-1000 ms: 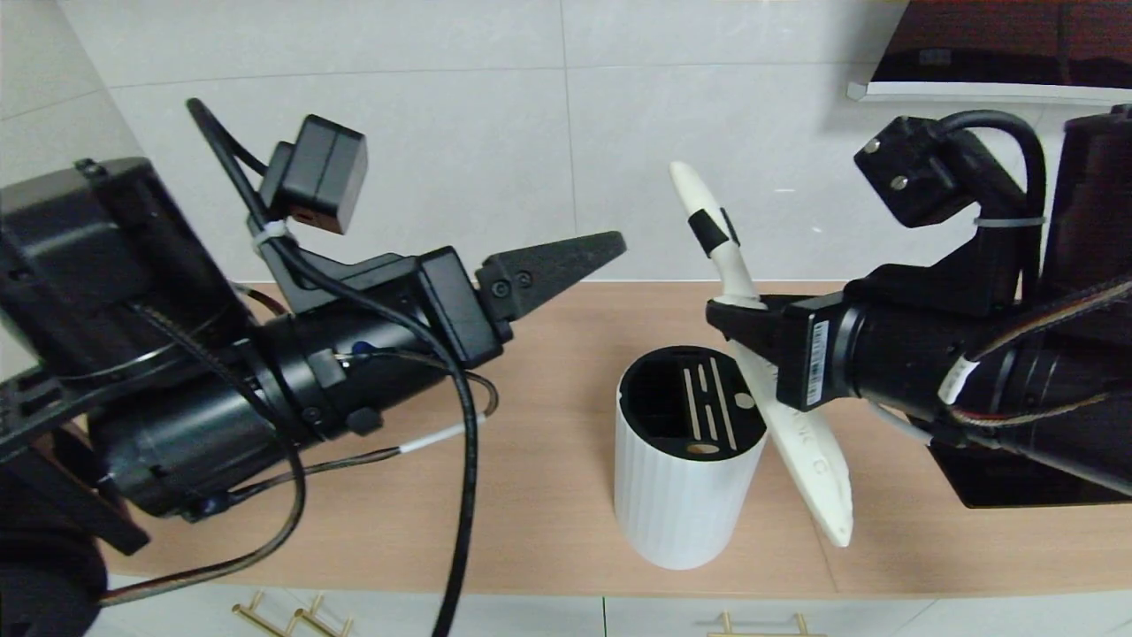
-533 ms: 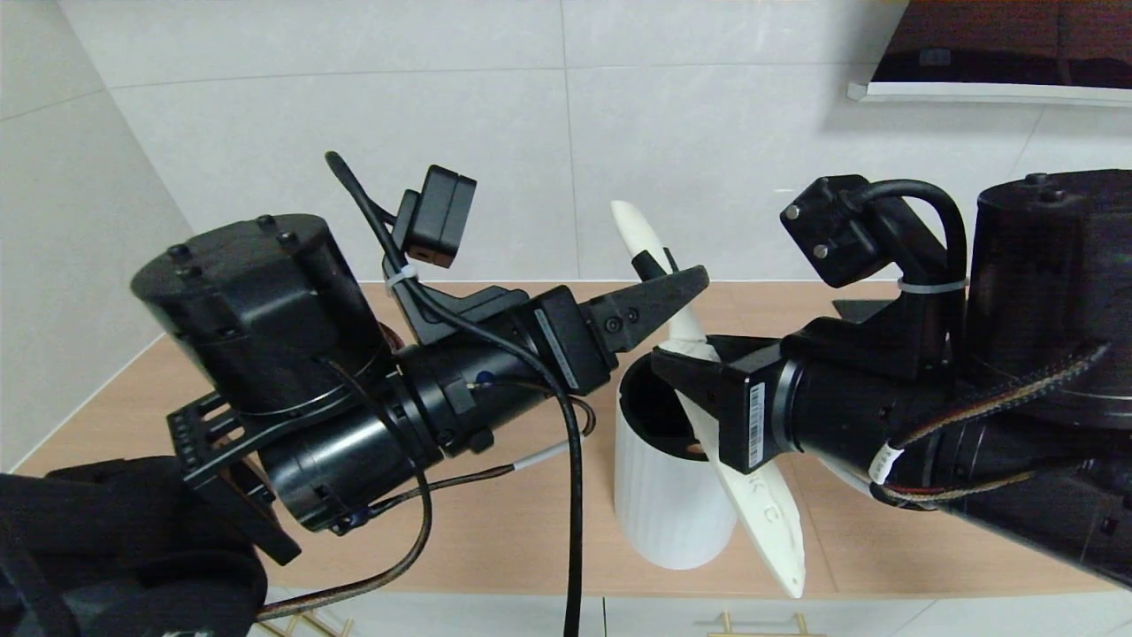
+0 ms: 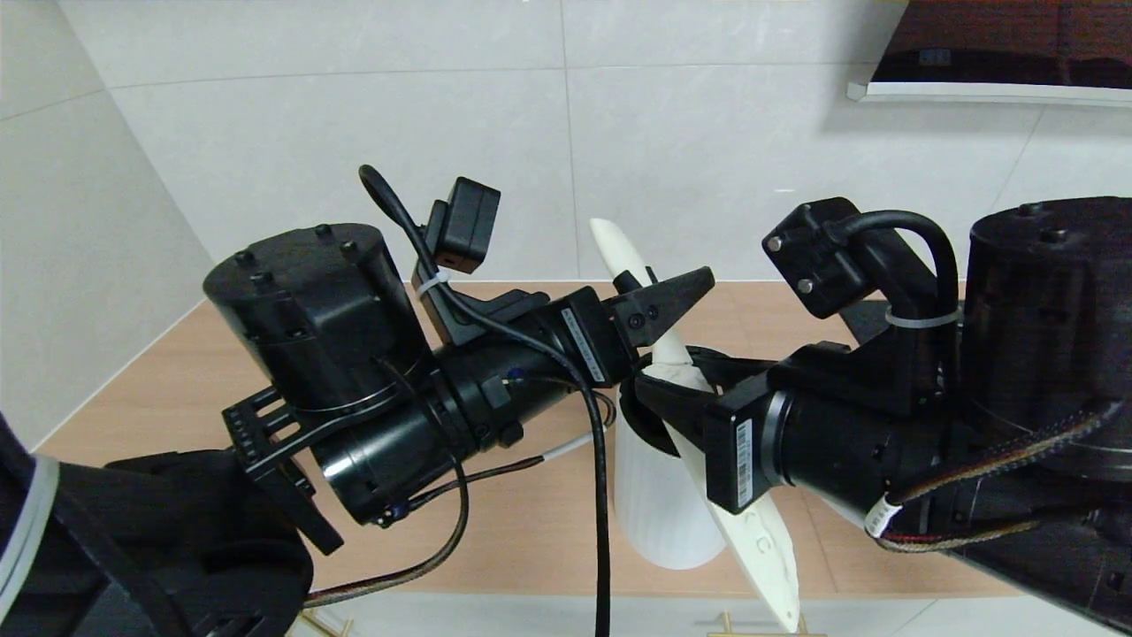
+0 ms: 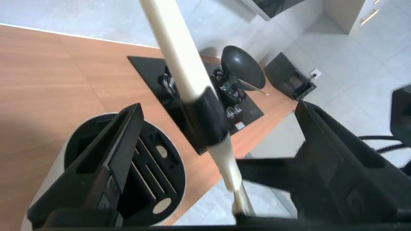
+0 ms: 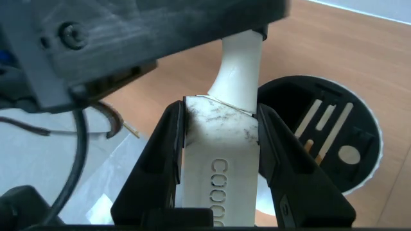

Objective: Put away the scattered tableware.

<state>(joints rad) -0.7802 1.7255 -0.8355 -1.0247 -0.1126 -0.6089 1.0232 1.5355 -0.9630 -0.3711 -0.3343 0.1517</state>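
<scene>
The right claw point(image 3: 676, 385), at the centre of the head view, is clenched on a white knife point(image 3: 759, 541), its two black fingers pressed against the two edges of the blade just below the handle. The knife is tilted: the handle, ringed by a black band, points to the upper left of the frame against the tiled wall point(image 3: 707, 133), and the blade tip reaches the lower edge, right of centre. In the right wrist view the same claw point(image 5: 221, 138) pinches the broad, scuffed end of the knife point(image 5: 225, 183). The left claw point(image 3: 665, 305) comes in from the left of the head view with its fingers spread. In the left wrist view that claw point(image 4: 225, 173) is released, one finger on either side of the knife's handle point(image 4: 176, 58), with a gap between each finger and the handle. A white ribbed holder point(image 3: 650, 504) stands upright on the wooden surface point(image 3: 531, 513) low in the middle of the head view, partly hidden behind both claws and crossed on its right side by the blade. Its dark slotted top point(image 5: 321, 125) shows to the right of the blade in the right wrist view, and in the lower left of the left wrist view point(image 4: 151, 176). A black cooktop point(image 4: 144, 64) lies flat on the surface beyond the holder.
</scene>
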